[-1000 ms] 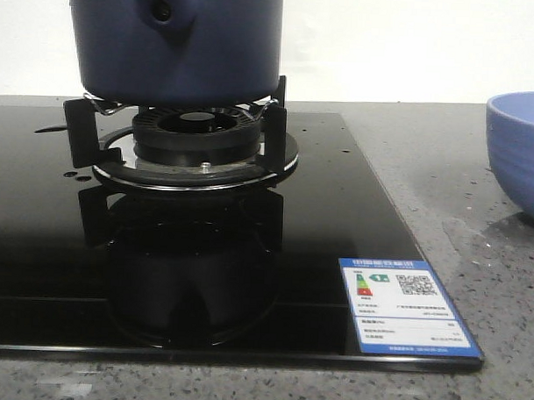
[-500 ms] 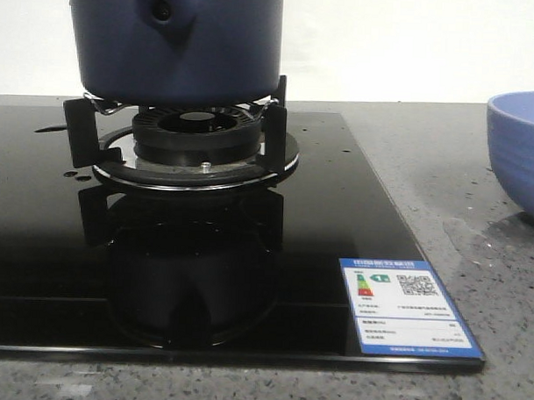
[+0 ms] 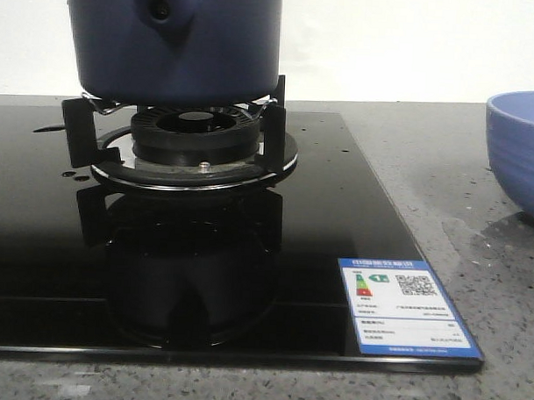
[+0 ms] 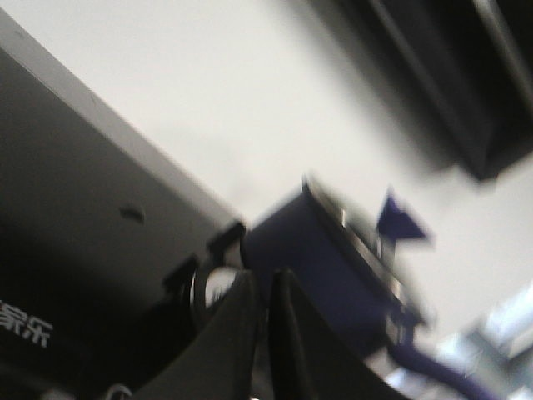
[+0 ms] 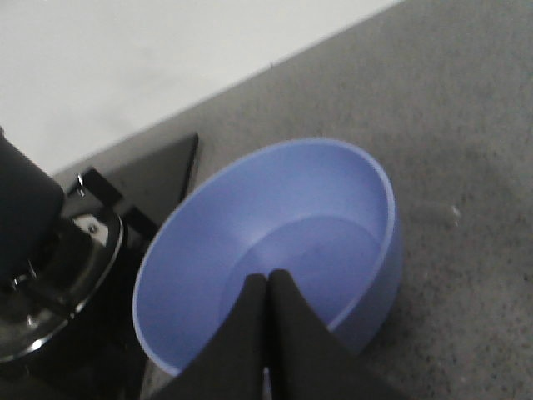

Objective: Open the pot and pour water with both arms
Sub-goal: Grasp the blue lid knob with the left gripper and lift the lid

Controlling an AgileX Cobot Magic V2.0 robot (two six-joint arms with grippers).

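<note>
Sitting on the burner grate (image 3: pixel 274 117) of the black glass cooktop (image 3: pixel 354 212), the navy pot (image 3: pixel 172 43) is facing its handle mount (image 3: pixel 161 10) toward the front camera. Right gripper (image 5: pixel 266 287) is hanging over the light blue bowl (image 5: pixel 333 192), fingers pressed together, holding nothing. Left gripper (image 4: pixel 265 287) is pointing near the pot, fingers nearly touching, empty; that view is blurred.

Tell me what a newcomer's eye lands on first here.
The dark navy pot sitting on the burner stand of the glossy black cooktop, filling the upper left of the front view. Next, the light blue bowl on the grey counter at far right, and the cooktop's blue-edged energy label near its front right corner.
</note>
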